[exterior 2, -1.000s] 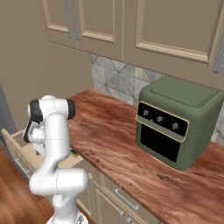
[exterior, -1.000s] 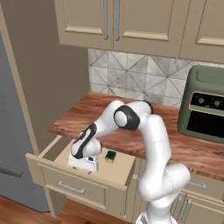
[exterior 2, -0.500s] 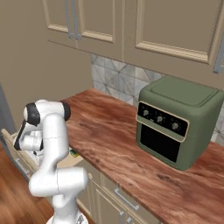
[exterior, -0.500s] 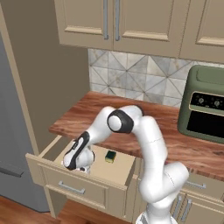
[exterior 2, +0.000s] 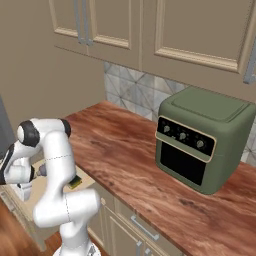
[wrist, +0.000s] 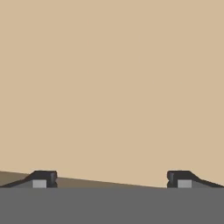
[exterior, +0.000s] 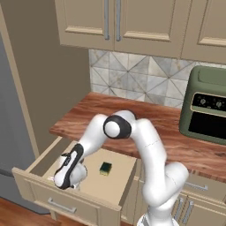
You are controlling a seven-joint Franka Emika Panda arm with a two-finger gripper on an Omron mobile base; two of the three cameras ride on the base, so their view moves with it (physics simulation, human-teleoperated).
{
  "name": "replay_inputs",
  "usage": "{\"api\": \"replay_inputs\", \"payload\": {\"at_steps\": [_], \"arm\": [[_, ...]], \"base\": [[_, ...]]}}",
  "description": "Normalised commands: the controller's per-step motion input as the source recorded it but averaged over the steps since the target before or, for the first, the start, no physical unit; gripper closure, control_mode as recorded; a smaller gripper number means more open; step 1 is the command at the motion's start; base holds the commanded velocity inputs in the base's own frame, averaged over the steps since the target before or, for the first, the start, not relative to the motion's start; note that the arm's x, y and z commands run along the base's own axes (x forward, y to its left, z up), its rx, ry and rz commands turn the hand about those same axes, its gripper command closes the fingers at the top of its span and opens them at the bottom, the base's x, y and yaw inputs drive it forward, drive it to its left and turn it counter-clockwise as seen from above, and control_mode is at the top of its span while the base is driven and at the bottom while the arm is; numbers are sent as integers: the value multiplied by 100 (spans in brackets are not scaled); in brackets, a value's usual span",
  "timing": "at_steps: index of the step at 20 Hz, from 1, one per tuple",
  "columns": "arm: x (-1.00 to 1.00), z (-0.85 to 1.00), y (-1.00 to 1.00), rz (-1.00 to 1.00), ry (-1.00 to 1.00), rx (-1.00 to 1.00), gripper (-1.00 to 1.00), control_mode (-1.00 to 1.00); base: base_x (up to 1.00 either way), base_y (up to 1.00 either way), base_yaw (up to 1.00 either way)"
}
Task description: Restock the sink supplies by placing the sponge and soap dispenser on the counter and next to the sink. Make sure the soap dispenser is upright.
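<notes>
The sponge [exterior: 105, 168], a small block with a dark green top over yellow, lies on the floor of the open drawer [exterior: 43, 195] below the counter [exterior: 160, 125]. It shows again in the right base view as the sponge [exterior 2: 75, 182], beside the arm. My gripper [exterior: 61, 182] reaches down into the drawer's front left part, to the left of the sponge and apart from it. In the hand view my gripper [wrist: 111, 180] is open, its fingertips [wrist: 42, 179] wide apart with only plain beige surface between them. The soap dispenser shows partly in the drawer, behind the arm, and the sink is out of view.
A green countertop oven [exterior: 207, 110] stands at the right on the wood counter [exterior 2: 125, 150]. A grey fridge [exterior: 11, 132] flanks the drawer on the left. Beige wall cabinets [exterior: 132, 22] hang above the tiled backsplash.
My hand has moved down and to the left inside the drawer, toward its front, getting farther from the sponge. The jaws have stayed wide open.
</notes>
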Motion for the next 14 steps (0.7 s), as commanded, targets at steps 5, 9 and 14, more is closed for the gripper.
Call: {"api": "replay_inputs", "payload": {"at_steps": [5, 9, 14], "arm": [[-80, 35, 51, 2, 3, 0, -100, -100], [-16, 96, 18, 0, 5, 0, -100, -100], [84, 43, -2, 0, 2, 0, -100, -100]], "base": [[0, 0, 0], [0, 0, 0], [0, 0, 0]]}}
